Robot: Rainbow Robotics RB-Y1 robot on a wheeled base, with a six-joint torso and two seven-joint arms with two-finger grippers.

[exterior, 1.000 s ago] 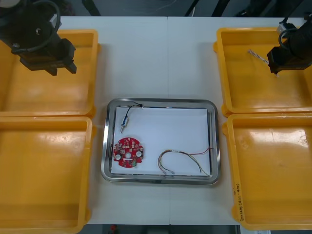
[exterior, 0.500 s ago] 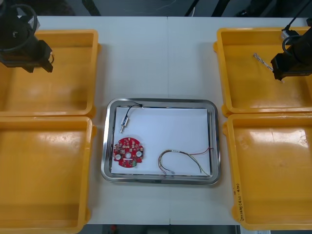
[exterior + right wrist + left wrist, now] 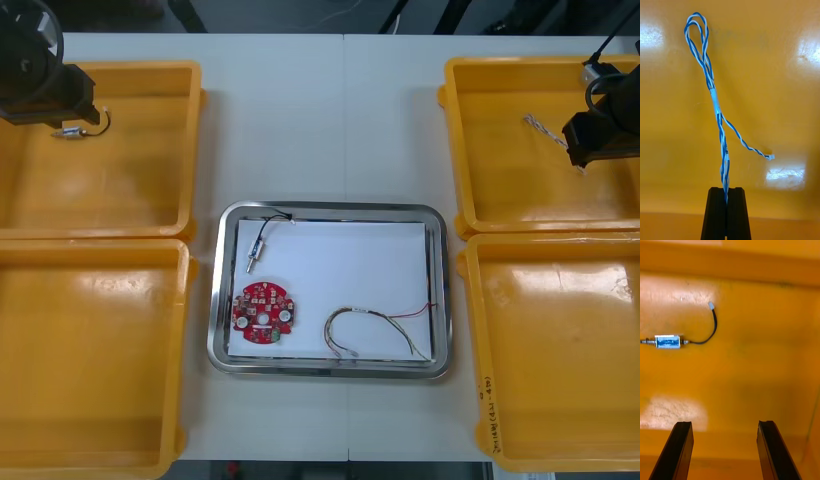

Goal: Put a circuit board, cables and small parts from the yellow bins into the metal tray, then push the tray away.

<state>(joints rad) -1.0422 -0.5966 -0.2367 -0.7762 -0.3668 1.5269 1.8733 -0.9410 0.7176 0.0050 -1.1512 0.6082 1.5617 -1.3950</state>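
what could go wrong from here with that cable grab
1. The right tool pinches the twisted blue and white cable only at one end; it may slip out in transit.
2. Its long loop and loose branch could snag the far right bin wall or knock the circuit board in the metal tray.
3. The left tool, open, stands beside the small metal part, not around it; shutting here would miss.
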